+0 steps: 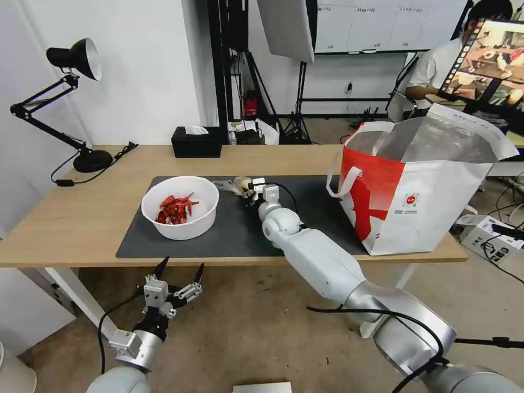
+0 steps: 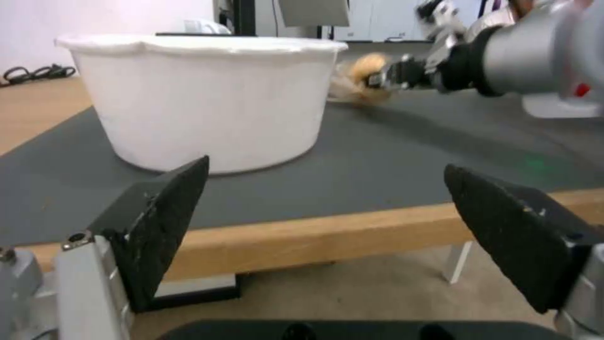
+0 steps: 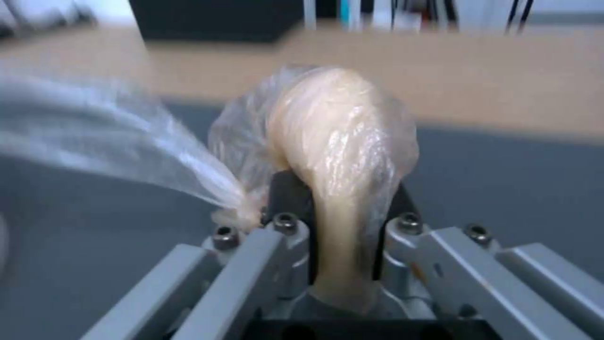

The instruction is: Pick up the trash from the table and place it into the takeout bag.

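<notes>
- Right tool is reaching over the middle of the dark-grey mat, toward the mat's far edge, and is gripping the clear-bagged bun.
- In the right wrist view the pale-yellow bun is sitting squeezed between the two black pads; a loose tail of its clear bag is trailing off to one side. Whether the bun is touching the mat or is lifted clear: cannot tell.
- Left tool is held level just in front of the near edge of the table, at about table-top height, over the floor, fingers spread wide and holding nothing.
- White round bowl of red shells is standing on the left part of the mat, near the mat's near edge; in the left wrist view its wall is directly ahead of the left tool, beyond the table edge.
- Takeout bag is standing upright at the right end of the table, mouth open, foil lining showing, partly on the mat's right end.
- Black tissue box is sitting at the far edge of the table; black desk lamp is standing at the far left corner.
</notes>
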Motion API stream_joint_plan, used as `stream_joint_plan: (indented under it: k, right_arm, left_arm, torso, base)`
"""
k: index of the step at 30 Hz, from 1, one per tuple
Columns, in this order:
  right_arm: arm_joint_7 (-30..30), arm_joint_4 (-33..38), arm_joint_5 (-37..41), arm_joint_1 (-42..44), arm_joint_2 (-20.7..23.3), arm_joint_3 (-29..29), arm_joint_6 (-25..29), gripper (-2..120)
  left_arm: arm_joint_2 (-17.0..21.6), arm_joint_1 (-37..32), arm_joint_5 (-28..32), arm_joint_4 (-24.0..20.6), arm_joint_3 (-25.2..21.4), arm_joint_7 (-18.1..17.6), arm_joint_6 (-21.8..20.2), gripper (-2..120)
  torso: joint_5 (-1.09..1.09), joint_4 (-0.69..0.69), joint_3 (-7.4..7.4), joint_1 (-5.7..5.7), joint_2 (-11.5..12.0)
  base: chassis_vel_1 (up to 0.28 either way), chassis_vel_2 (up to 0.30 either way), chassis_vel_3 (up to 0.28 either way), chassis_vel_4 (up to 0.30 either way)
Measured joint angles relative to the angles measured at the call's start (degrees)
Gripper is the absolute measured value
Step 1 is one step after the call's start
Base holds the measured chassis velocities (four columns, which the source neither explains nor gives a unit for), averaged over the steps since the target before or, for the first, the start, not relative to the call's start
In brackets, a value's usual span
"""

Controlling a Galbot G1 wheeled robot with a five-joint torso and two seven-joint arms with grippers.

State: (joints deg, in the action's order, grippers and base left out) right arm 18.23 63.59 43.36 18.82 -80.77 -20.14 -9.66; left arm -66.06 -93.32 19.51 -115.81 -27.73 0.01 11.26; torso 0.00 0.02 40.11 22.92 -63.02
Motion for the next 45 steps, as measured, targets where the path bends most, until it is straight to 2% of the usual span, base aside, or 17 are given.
stream_joint_plan:
  k: [2,3,4,6,7,8,9,10,11,13,18,21,29,38,40,44,45]
  right_arm:
    - [4.89,8.89,0.31,1.50,4.19,-1.85,2.09,7]
    - [4.89,8.89,0.31,1.50,4.19,-1.85,2.09,7]
    - [7.74,13.87,-0.66,2.39,6.66,-2.80,2.97,7]
    - [9.71,17.64,-2.16,3.19,8.82,-3.38,3.71,7]
    - [12.90,25.07,-6.79,5.74,13.18,-3.55,6.39,7]
    - [13.98,31.43,-14.60,10.11,16.71,-0.44,10.16,7]
    - [13.98,31.43,-14.60,10.11,16.71,-0.44,10.16,7]
    - [15.06,36.07,-22.14,14.46,18.75,3.66,11.89,7]
    - [15.06,36.07,-22.14,14.46,18.75,3.66,11.89,7]
    - [18.83,40.00,-28.70,18.44,20.03,8.65,12.17,7]
    - [22.41,42.45,-31.48,20.86,21.20,12.53,11.42,6]
    - [24.35,47.08,-27.41,22.76,25.71,17.97,8.60,6]
    - [25.69,48.36,-16.87,22.02,32.27,20.80,6.91,6]
    - [27.44,47.25,-13.86,20.66,33.96,20.88,5.13,6]
    - [27.83,47.45,-13.15,20.71,34.12,20.85,4.19,7]
    - [28.36,47.82,-11.48,20.87,34.47,21.56,3.34,25]
    - [28.36,47.82,-11.48,20.87,34.47,21.56,3.34,25]
  left_arm:
    - [0.25,0.37,0.92,-0.38,-0.83,-0.20,0.08,100]
    - [0.25,0.37,0.92,-0.38,-0.83,-0.20,0.08,100]
    - [0.47,0.55,1.34,-0.55,-1.10,-0.20,0.08,100]
    - [0.64,0.62,1.56,-0.66,-1.25,-0.22,0.08,100]
    - [0.74,0.57,1.72,-0.71,-1.25,-0.27,0.09,100]
    - [0.76,0.46,1.56,-0.50,-0.69,-0.25,0.16,100]
    - [0.76,0.46,1.56,-0.50,-0.69,-0.25,0.16,100]
    - [0.87,0.67,1.25,-0.51,0.16,-0.26,0.10,100]
    - [0.87,0.67,1.25,-0.51,0.16,-0.26,0.10,100]
    - [0.89,1.09,0.82,-0.76,1.46,-0.26,-0.25,100]
    - [0.86,1.27,0.48,-0.84,2.18,-0.27,-0.42,100]
    - [0.77,1.24,-0.07,-1.34,3.20,-0.17,-0.46,100]
    - [0.79,2.39,-0.02,-1.68,5.21,0.01,-0.57,100]
    - [0.11,2.63,-0.03,-1.07,6.07,-0.01,-0.62,100]
    - [0.11,2.61,-0.03,-1.09,5.97,-0.01,-0.62,100]
    - [0.24,2.47,-0.22,-1.20,5.75,-0.02,-0.61,100]
    - [0.24,2.47,-0.22,-1.20,5.75,-0.02,-0.61,100]
  torso:
    - [0.00,-0.02,-0.01,-0.01,-0.01]
    - [0.00,-0.02,-0.01,-0.01,-0.01]
    - [0.01,-0.02,-0.01,-0.01,-0.01]
    - [0.02,-0.02,-0.01,-0.01,-0.01]
    - [0.01,-0.05,-0.01,-0.01,-0.01]
    - [0.00,-0.02,-0.01,-0.01,-0.01]
    - [0.00,-0.02,-0.01,-0.01,-0.01]
    - [0.01,-0.03,-0.01,-0.01,-0.01]
    - [0.01,-0.03,-0.01,-0.01,-0.01]
    - [0.01,-0.03,-0.01,-0.01,-0.01]
    - [0.02,-0.03,-0.01,-0.01,-0.01]
    - [0.01,-0.03,-0.01,-0.01,-0.01]
    - [0.01,-0.03,-0.01,-0.01,-0.01]
    - [0.00,-0.02,0.00,-0.01,0.00]
    - [0.00,-0.02,0.00,-0.01,-0.01]
    - [0.00,-0.02,0.00,-0.01,-0.01]
    - [0.00,-0.02,0.00,-0.01,-0.01]
  base:
    - [0.000,0.000,0.000,0.000]
    - [0.000,0.000,0.000,0.000]
    - [0.000,0.000,0.000,0.000]
    - [0.000,0.000,0.000,0.000]
    - [0.000,0.000,0.000,0.000]
    - [0.000,0.000,0.000,0.000]
    - [0.000,0.000,0.000,0.000]
    - [0.000,0.000,0.000,0.000]
    - [0.000,0.000,0.000,0.000]
    - [0.000,0.000,0.000,0.000]
    - [0.000,0.000,0.000,0.000]
    - [0.000,0.000,0.000,0.000]
    - [0.000,0.000,0.000,0.000]
    - [0.000,0.000,0.000,0.000]
    - [0.000,0.000,0.000,0.000]
    - [0.000,0.000,0.000,0.000]
    - [0.000,0.000,0.000,0.000]
